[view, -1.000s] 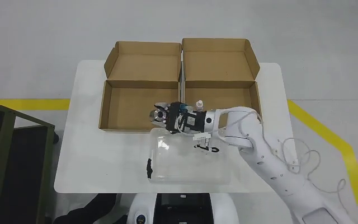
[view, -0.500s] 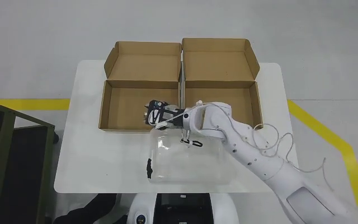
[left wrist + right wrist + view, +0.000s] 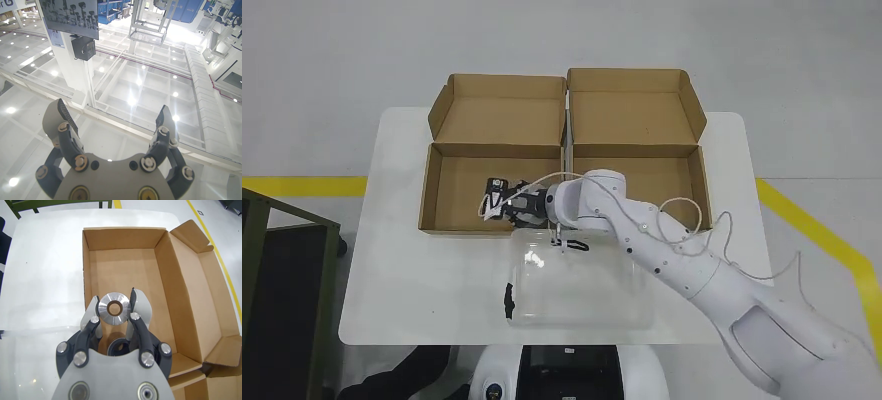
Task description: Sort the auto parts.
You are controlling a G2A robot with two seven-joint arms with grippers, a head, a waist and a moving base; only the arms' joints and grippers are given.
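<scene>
Right gripper (image 3: pixel 115 298) is clamped on a silver metal disc (image 3: pixel 121 316) with a round centre hole. The fingers (image 3: pixel 140 306) pinch it by the rim from both sides, flat face toward the wrist camera.

In the top view the right gripper (image 3: pixel 500 200) sits inside the outline of the left cardboard box (image 3: pixel 452 195), close to the wall nearest the robot and a bit toward the side shared with the right cardboard box (image 3: pixel 642 180). So the disc is over the left box's floor (image 3: pixel 122 275). Can't tell if it touches the cardboard.

A dark ring shape (image 3: pixel 118 347) shows under the gripper, near that same wall. Can't tell if it's a part lying in the box.

Both boxes stand side by side at the far side of the white tabletop (image 3: pixel 392 270), walls touching, lids folded back.

A clear plastic container (image 3: pixel 582 295) sits on the tabletop just in front of the boxes, with a black clip (image 3: pixel 508 298) on its left edge. The right arm reaches across its far corner.

Left gripper (image 3: pixel 111 106) points up at the ceiling, jaws spread wide, nothing between them.
</scene>
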